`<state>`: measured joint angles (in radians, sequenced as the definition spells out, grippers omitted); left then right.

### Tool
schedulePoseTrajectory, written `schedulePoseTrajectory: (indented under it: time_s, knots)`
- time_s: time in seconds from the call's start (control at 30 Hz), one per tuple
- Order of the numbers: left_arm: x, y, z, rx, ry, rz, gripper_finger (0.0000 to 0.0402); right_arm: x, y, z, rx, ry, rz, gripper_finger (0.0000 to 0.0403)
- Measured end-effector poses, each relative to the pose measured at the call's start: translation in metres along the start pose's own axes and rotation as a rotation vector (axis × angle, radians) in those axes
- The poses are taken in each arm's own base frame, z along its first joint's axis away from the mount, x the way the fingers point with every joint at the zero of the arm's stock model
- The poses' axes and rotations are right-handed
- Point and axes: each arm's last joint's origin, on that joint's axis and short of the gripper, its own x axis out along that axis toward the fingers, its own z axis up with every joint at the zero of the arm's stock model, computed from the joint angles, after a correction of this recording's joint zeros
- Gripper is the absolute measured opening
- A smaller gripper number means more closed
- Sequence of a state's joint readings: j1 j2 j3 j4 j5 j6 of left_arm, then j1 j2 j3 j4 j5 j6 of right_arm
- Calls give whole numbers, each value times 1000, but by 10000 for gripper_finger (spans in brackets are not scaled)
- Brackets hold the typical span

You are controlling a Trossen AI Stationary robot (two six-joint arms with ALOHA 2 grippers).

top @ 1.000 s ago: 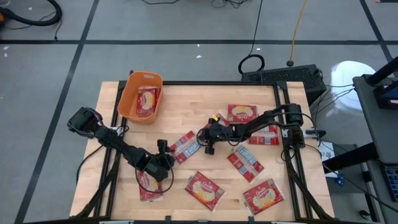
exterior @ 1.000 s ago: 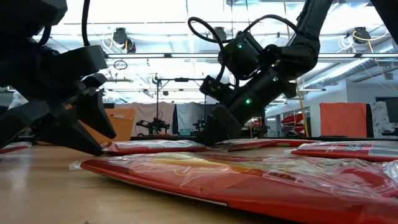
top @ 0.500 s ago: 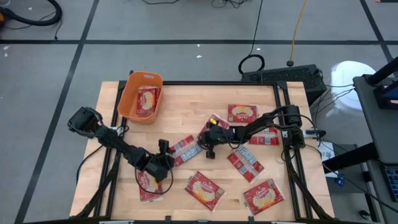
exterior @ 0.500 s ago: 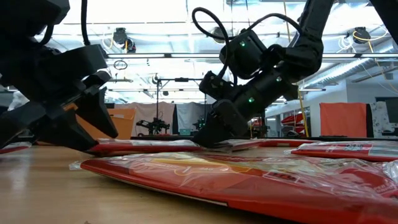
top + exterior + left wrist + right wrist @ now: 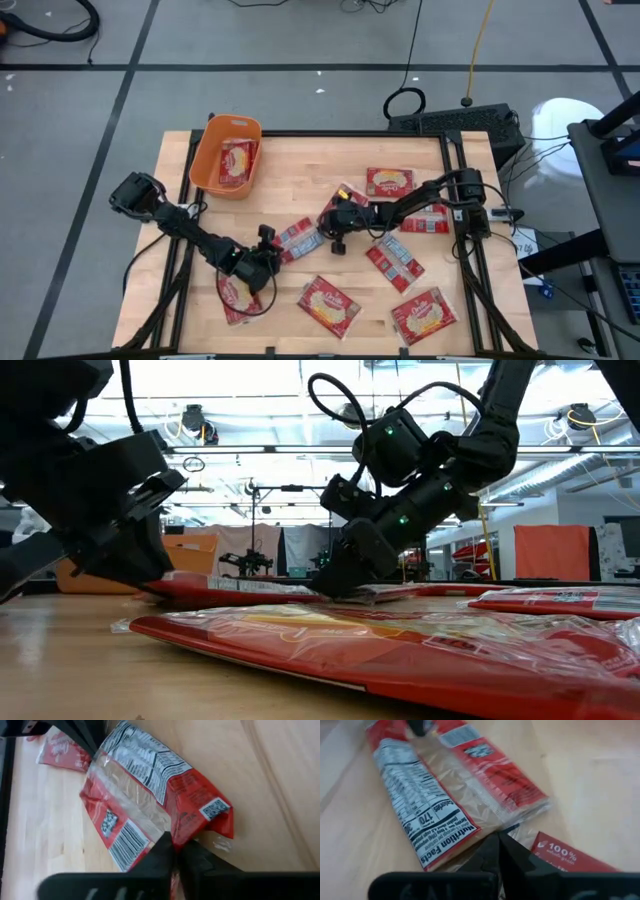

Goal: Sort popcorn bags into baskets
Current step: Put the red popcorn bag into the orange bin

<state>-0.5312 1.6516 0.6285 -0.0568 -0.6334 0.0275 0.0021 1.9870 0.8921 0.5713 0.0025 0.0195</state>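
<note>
Wrist views show both grippers, left (image 5: 268, 250) and right (image 5: 328, 226), fingers clenched on one face-down packet (image 5: 297, 238).

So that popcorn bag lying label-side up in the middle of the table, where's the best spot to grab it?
Probably by a short end seam. The popcorn bag lies flat on the table, so only its thin crimped edges give fingers anything to pinch. Come in low from the side; the left tool is shut on one end that way and the right tool on the other.
</note>
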Motion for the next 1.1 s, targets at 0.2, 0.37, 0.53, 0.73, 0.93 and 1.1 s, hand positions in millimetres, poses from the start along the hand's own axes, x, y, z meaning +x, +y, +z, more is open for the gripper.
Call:
schedulePoseTrajectory:
  time_s: [0.2, 0.37, 0.53, 0.73, 0.93, 1.1]
  knots:
    - [0, 1, 3, -27, -25, 24, 14, -17, 3, 21, -96, -56, -123, 70]
    - [-6, 6, 11, -90, -87, 55, 6, -43, 14, 42, -197, -65, -210, 161]
    - [-23, 20, 23, -254, -202, 94, 8, -67, 32, 54, -313, -54, -163, 224]
    - [-46, 37, 33, -424, -315, 84, 8, -88, 51, 53, -391, -126, -146, 248]
    - [-54, 43, 38, -511, -383, 112, 5, -105, 50, 27, -353, -141, -189, 247]
    - [-55, 43, 40, -590, -399, 120, 4, -125, 40, 3, -249, -197, -212, 247]
